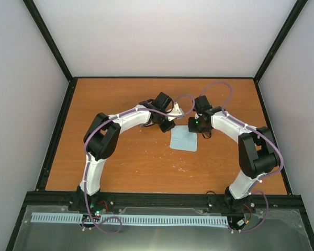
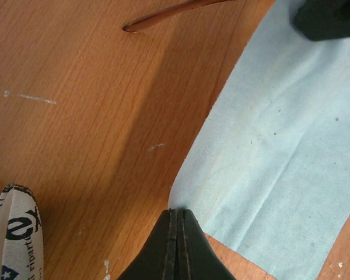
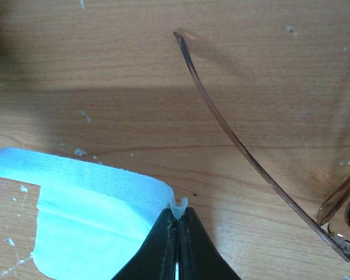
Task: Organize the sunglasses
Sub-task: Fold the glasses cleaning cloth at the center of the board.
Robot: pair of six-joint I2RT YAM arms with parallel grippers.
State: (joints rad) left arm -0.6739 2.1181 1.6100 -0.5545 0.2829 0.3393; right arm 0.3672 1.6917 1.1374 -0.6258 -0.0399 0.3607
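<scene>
From above, both arms bend inward over the wooden worktop [image 1: 120, 157], with the left gripper [image 1: 169, 125] and right gripper [image 1: 205, 134] at opposite edges of a light blue cloth [image 1: 183, 141]. The left wrist camera shows its jaws pressed together at the cloth's corner, with a printed glasses case [image 2: 17, 233] nearby. The right wrist camera shows those jaws closed, pinching another cloth corner. The sunglasses [image 3: 245, 151] lie on the wood just beside, one temple arm stretched out.
</scene>
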